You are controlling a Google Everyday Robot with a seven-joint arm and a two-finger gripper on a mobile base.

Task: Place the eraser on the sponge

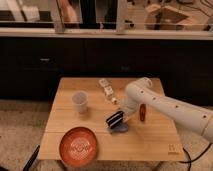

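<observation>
Camera view, left to right. A speckled floor [20,125] runs under a wooden counter [150,142] of pale planks. Behind it stands a row of dark cabinet fronts [45,60] topped by a light ledge [30,31] with glazing above. At the counter's near left corner lies an orange plate [78,146] with a patterned centre. A white cup [80,101] stands upright behind the plate, well apart from it. Near the far middle edge lie small pale objects [106,86], too small to identify. At the centre, the dark eraser [115,120] is low over the counter, tilted, directly above and touching or nearly touching the blue sponge [121,128]. The sponge shows only partly from under it. Whether the gripper is clenched or released cannot be told. Just right of it, a reddish-brown object [142,112] sits partly hidden behind the white arm [165,107], which enters from the right edge. A cardboard box [162,15] shows beyond the glazing, upper right.
</observation>
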